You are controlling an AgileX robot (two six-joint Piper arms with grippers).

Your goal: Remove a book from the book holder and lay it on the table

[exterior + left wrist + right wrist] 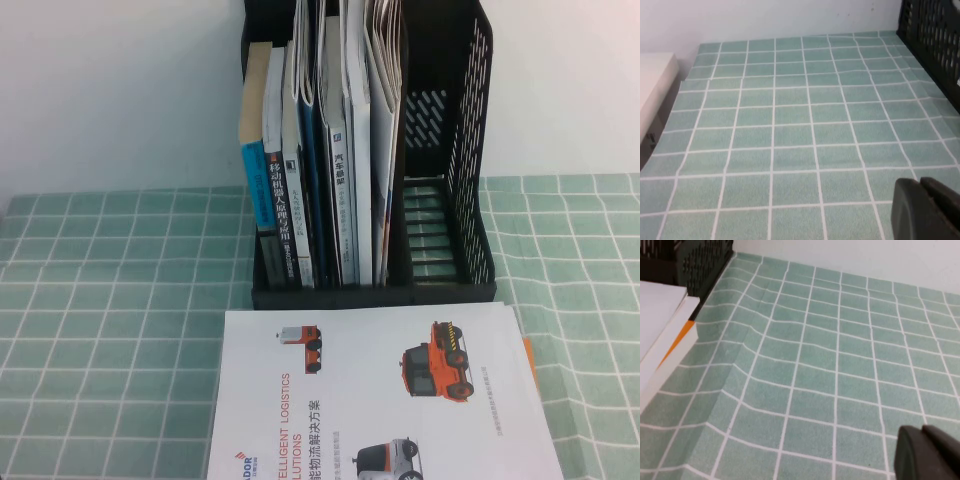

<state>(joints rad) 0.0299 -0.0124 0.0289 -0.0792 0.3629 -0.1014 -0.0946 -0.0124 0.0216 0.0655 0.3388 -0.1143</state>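
Observation:
The black book holder (440, 150) stands at the back middle of the table (100, 300). Its left compartments hold several upright books, and the right compartment is empty. Tall thin books (375, 130) stand edge-on in the middle. Their covers are hidden, but their spines show. Neither arm shows in the high view. My left gripper (920, 182) is shut and empty above bare cloth, left of the holder (935, 35). My right gripper (923, 430) is shut and empty above bare cloth, right of the holder (700, 260).
A white brochure picturing orange vehicles (390, 400) lies flat in front of the holder, with an orange edge (677, 340) showing beneath it. A white wall runs behind the table. A pale ledge (652, 85) stands beyond the table's left edge. The cloth has a crease (750, 340).

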